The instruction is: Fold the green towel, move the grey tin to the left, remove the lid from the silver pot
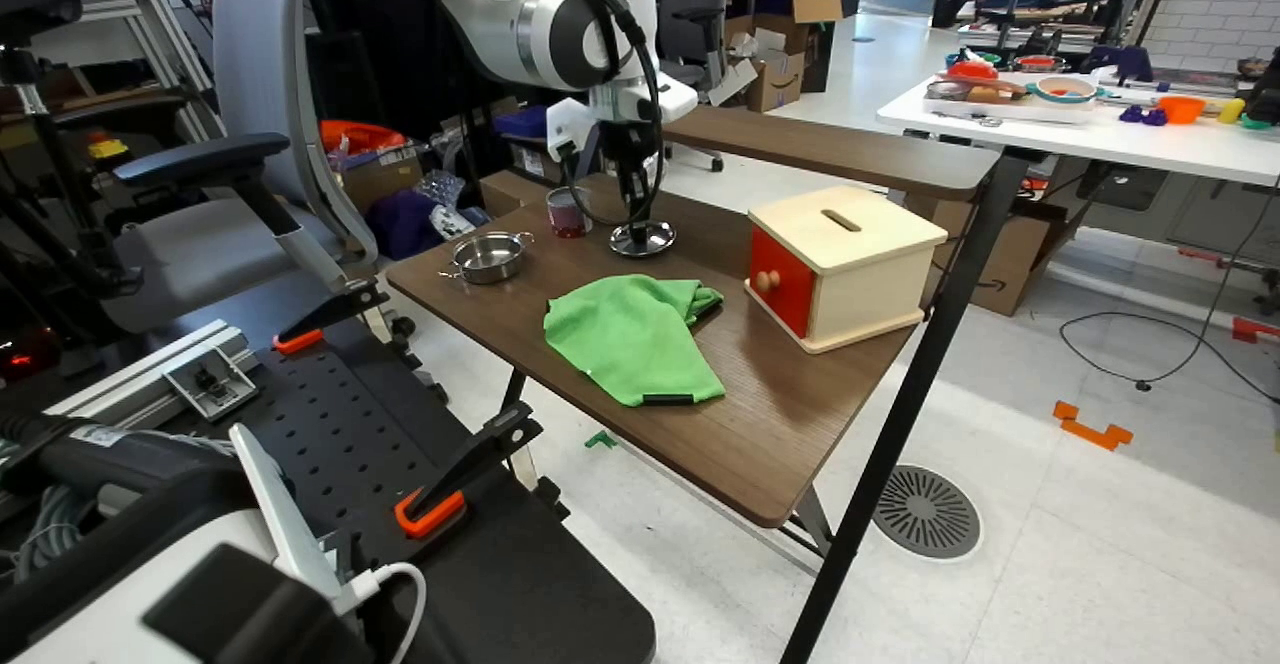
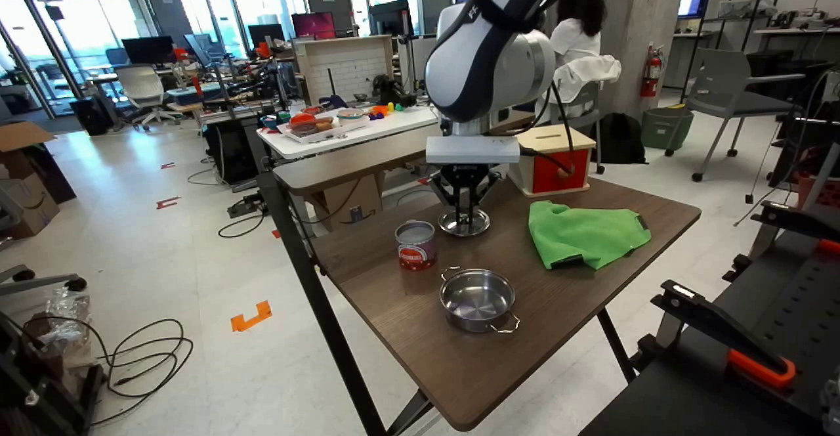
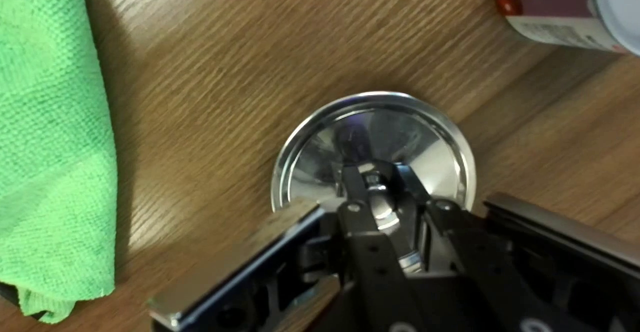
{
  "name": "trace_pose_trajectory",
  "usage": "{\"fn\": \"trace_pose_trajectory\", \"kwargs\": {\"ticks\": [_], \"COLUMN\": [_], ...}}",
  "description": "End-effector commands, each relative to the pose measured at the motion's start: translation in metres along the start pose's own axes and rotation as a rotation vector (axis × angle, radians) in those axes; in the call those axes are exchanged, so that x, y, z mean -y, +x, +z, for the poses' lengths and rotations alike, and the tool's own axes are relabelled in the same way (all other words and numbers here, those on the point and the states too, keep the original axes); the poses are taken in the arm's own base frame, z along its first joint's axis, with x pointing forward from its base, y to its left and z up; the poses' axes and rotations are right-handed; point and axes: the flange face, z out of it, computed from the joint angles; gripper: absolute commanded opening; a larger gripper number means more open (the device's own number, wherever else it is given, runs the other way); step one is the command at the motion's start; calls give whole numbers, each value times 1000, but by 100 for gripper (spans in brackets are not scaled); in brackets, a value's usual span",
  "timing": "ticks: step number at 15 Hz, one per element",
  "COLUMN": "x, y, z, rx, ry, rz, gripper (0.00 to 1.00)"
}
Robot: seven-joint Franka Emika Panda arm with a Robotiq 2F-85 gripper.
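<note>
The round silver lid (image 1: 659, 237) (image 2: 482, 224) lies flat, apparently on the brown table, apart from the pot. My gripper (image 1: 634, 222) (image 2: 464, 221) points down over it; in the wrist view its fingers (image 3: 377, 172) are closed on the knob of the lid (image 3: 320, 152). The silver pot (image 1: 488, 258) (image 2: 478, 299) stands open with two wire handles. The grey tin with a red label (image 1: 567, 214) (image 2: 416, 245) stands upright near the lid; part of it shows in the wrist view (image 3: 560, 2). The green towel (image 1: 640, 334) (image 2: 584, 236) (image 3: 50, 122) lies folded, uneven, with dark edge tags.
A wooden box with a red door (image 1: 850, 264) (image 2: 551, 160) stands on the brown table (image 1: 740, 454) beyond the towel. A raised shelf (image 1: 830, 149) runs along one table side. A black perforated bench with clamps (image 1: 340, 434) stands close by.
</note>
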Motion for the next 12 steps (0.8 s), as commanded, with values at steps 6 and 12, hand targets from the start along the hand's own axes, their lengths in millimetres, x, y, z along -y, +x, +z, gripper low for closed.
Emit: {"fn": "trace_pose_trajectory", "kwargs": {"ticks": [6,12], "x": [14,24], "y": [-3,-21], "z": [6,-49], "rx": [20,25], "ry": [-16,-17], "rz": [8,43], "gripper": [51,95]}}
